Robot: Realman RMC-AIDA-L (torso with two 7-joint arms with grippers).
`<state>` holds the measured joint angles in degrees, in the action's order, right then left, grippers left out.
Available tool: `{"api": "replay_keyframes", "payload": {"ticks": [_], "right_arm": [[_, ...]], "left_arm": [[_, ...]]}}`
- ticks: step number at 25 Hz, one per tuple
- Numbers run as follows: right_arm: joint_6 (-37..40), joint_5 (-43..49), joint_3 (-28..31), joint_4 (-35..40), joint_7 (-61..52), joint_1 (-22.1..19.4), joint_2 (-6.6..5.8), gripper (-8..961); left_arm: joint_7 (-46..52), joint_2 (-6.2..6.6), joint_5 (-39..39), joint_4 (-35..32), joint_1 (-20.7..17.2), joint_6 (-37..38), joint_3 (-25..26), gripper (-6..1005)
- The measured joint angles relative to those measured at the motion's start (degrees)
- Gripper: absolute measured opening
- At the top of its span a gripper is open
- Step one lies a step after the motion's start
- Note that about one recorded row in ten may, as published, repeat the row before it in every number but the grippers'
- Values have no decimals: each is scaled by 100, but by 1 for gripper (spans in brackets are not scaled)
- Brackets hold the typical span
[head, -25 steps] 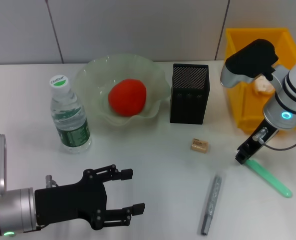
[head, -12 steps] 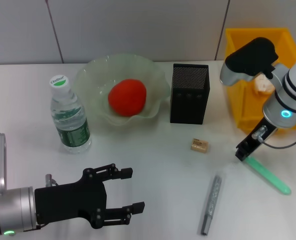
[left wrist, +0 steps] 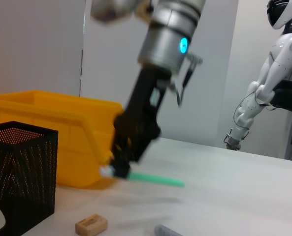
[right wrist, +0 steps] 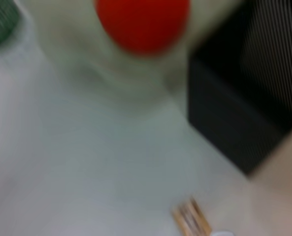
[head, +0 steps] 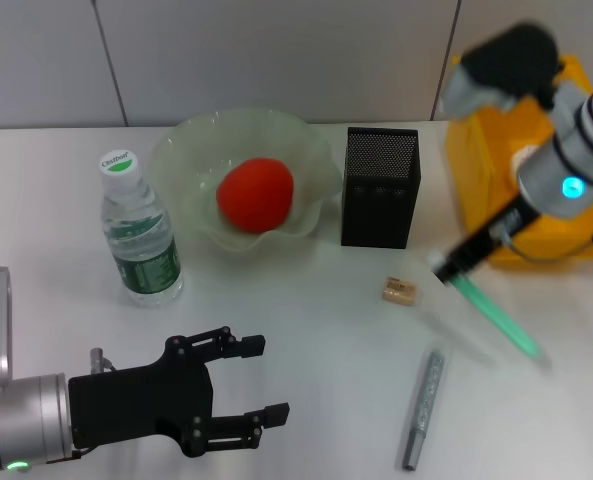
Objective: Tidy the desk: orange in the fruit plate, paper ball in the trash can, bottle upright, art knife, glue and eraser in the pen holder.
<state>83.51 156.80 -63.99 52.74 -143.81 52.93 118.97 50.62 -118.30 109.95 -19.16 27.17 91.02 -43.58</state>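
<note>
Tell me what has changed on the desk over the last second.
The right pincer, shut on the green stick, has swung it off the desk toward the pen holder; the stick now hangs tilted in the air. The left pincer stays open and idle; orange, bottle, eraser and grey knife have not moved.

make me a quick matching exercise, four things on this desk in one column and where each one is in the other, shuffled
Things:
1. orange
2. bottle
3. eraser
4. green stick

Places or states:
a. held at one end by the right gripper
b. lying on the table in front of the pen holder
c. inside the fruit plate
d. standing upright left of the fruit plate

Pairs: 1-c, 2-d, 3-b, 4-a
</note>
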Motion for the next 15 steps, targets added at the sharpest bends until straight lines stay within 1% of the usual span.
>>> {"api": "replay_keyframes", "payload": {"ticks": [4,8,11,13,14,15], "right_arm": [[327,-1052,80,1278,331,-476,-28,179],[375,-2455,492,2254,1075,-1104,-29,182],[222,-3417,872,2436,1695,-1424,-6,185],[43,-4017,1079,2410,2122,-1606,0,187],[-196,-4540,1180,2273,2617,-1779,0,189],[-196,-4540,1180,2273,2617,-1779,0,190]], "left_arm": [[0,0,0,0,2,5,0,805],[0,0,-1,-1,4,8,-1,805],[0,0,-6,-8,6,9,-1,806],[0,0,-9,-9,7,10,-1,806],[0,1,-11,-9,9,10,-2,806],[0,2,-12,-9,10,10,-1,806]]}}
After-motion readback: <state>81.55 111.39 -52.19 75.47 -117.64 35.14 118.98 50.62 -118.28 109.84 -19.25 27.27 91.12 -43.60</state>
